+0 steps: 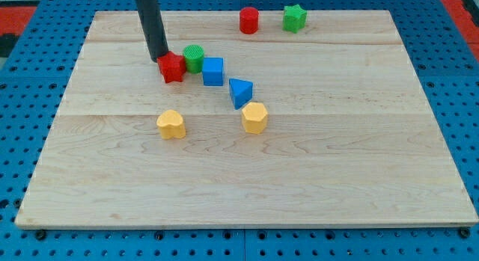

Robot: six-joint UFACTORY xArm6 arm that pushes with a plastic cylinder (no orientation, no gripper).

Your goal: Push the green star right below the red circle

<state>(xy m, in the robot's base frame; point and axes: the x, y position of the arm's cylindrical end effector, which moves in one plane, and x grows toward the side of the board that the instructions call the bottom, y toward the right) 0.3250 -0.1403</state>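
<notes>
The green star (pixel 294 18) sits near the view's top, right of centre, just to the right of the red circle (pixel 248 20), with a small gap between them. My tip (pixel 159 59) is far from both, at the upper left of the board, touching the left edge of a red star (pixel 172 68).
A green circle (pixel 194 57) sits against the red star's right side, with a blue cube (pixel 213 71) right of it. A blue triangle (pixel 240 92), a yellow hexagon (pixel 254 117) and a yellow heart (pixel 171 124) lie mid-board. The wooden board (pixel 359 179) rests on a blue pegboard.
</notes>
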